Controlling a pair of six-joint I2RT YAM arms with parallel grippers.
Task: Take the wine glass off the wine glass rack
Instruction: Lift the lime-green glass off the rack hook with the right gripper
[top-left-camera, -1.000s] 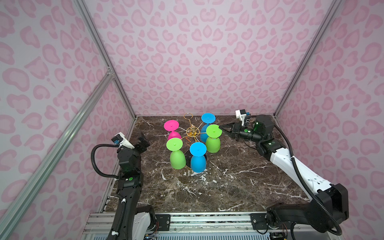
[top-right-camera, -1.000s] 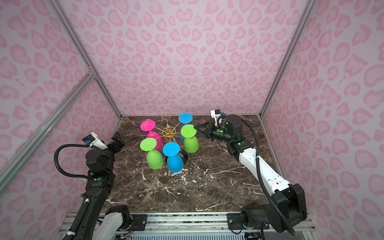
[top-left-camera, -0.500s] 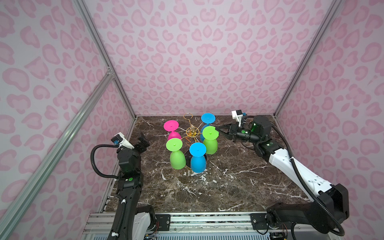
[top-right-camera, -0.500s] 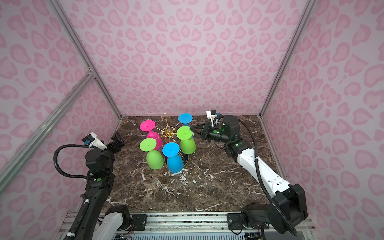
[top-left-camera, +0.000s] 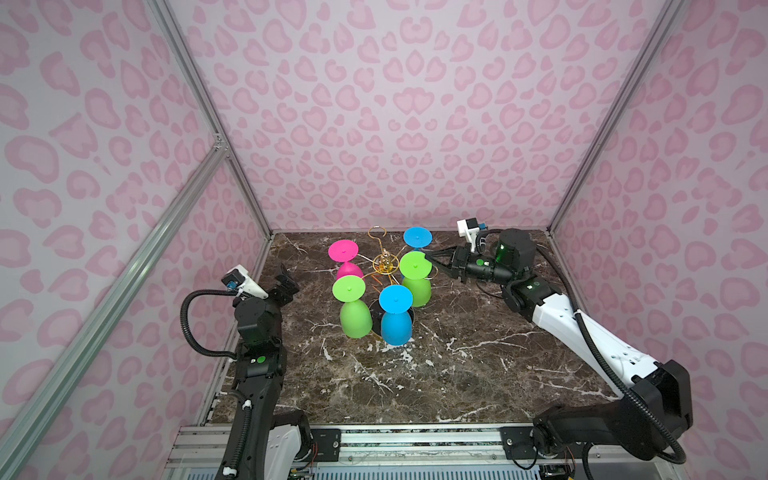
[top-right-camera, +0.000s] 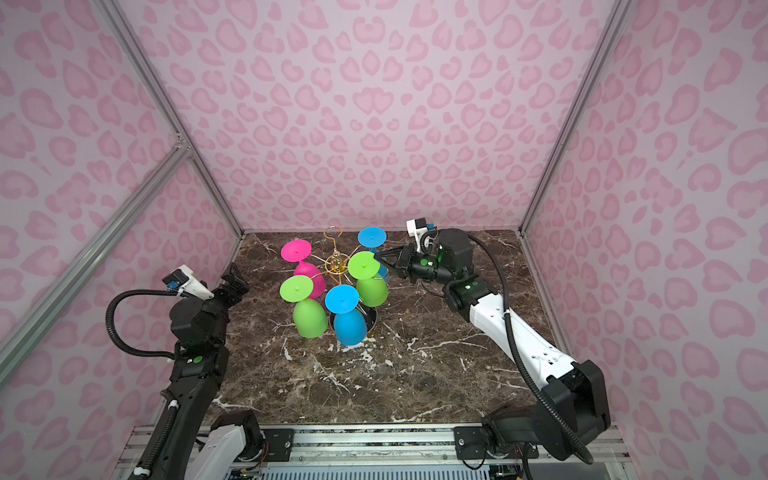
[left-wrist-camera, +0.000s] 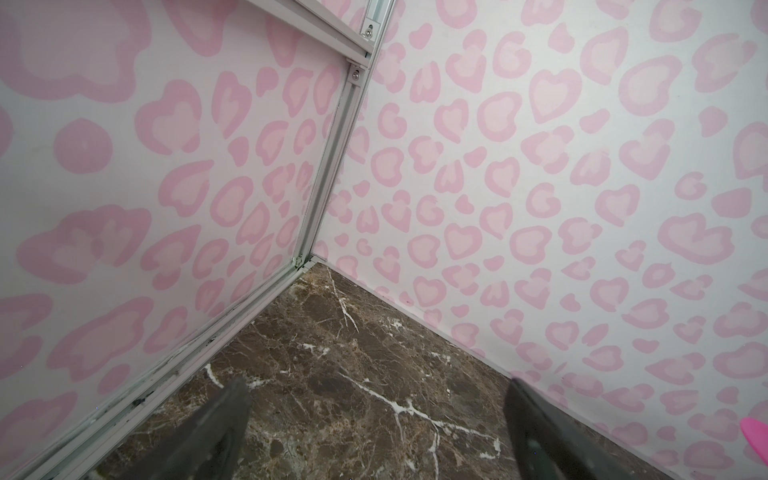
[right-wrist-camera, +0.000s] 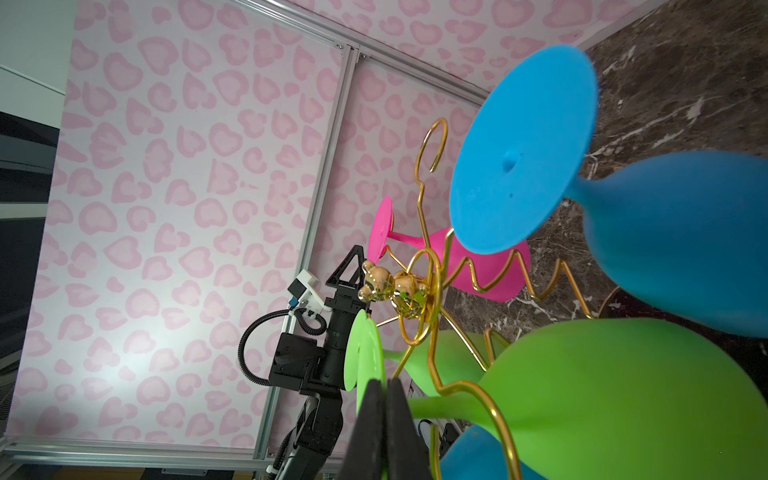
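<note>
Five wine glasses hang bowl-down from the wine glass rack (top-left-camera: 386, 264), so nothing has come off yet. The left gripper (left-wrist-camera: 380, 436) sits released and empty at the left edge of the counter (top-left-camera: 457, 374), facing a bare corner. Nearest of the glasses are the near blue glass (top-left-camera: 395, 316) and, just beside it, the left green glass (top-left-camera: 353, 309), their bowls low around the rack's black base. Behind them hangs the right green glass (top-left-camera: 415, 278), the one being worked. The right gripper (top-left-camera: 432, 259) is clenched with its tips at the rim of that glass's foot; whether the rim is pinched between them I cannot tell. Over the last second this gripper has moved in toward the rack's hub, and the green foot has shifted inward with it. I judge contact is made, but the stem still sits in its wire loop and has yet to slide out. Farther back hang the pink glass (top-left-camera: 345, 259) and the far blue glass (top-left-camera: 417, 239); the sixth loop (top-left-camera: 376, 232), farthest of all, is empty.
</note>
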